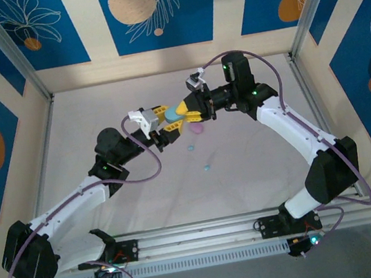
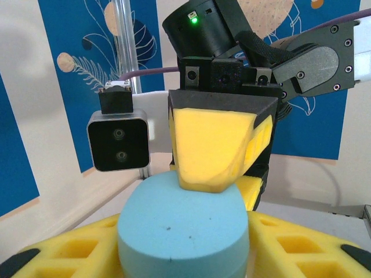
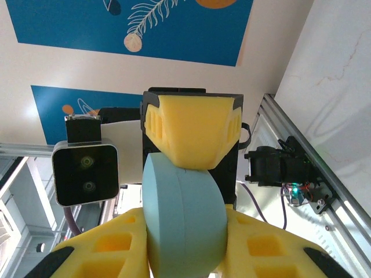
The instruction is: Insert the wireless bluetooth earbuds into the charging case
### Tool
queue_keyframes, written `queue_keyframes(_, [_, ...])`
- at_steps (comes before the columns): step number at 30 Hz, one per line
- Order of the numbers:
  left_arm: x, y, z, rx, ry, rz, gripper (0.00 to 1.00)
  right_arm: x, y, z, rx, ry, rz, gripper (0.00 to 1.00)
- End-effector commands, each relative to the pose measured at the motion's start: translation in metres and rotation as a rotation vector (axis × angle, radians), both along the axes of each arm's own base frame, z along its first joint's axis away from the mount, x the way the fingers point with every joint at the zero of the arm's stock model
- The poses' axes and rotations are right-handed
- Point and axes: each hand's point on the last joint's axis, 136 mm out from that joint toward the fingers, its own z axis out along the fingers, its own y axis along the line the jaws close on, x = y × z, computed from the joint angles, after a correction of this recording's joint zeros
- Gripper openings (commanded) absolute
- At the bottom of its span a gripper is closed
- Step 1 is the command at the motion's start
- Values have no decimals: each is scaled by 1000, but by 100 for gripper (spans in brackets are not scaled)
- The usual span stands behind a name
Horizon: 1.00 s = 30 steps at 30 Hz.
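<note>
Step in hand, as judged: readying the case, probably opening it. Left tool (image 1: 164, 124) and right tool (image 1: 184, 113) meet in mid-air, only the right one clamped on the light blue charging case (image 1: 171, 115); no open lid seen. Light blue earbuds (image 1: 207, 167) lie loose on the bench (image 1: 84, 112) below. Next move calls for passing the case to the left tool without losing grip.

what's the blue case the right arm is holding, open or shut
Shut, as far as shows: the light blue case is one smooth closed pebble, no lid raised, clamped in the right gripper, between the left gripper's open fingers.
</note>
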Motion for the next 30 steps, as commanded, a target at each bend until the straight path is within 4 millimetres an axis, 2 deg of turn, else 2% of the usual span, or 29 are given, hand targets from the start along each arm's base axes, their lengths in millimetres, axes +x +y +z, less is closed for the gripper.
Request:
queue_keyframes(1, [-12,-6,18,-25,-41,-63,48,-7,-3,10,16,-27,-3,6])
queue_keyframes(11, [-11,-6,19,-32,-37,-61,52,-5,-4,7,20,-24,-15,6])
queue_keyframes(21, [-11,-5,21,-40,-30,-62,36,-4,-6,4,13,-18,-27,7])
queue_keyframes(26, [-12,-6,21,-43,-26,-70,29,0,-11,1,-7,-49,-62,22])
queue_keyframes(30, [-16,-8,20,-34,-16,-100,26,7,-21,5,-43,-143,-144,43])
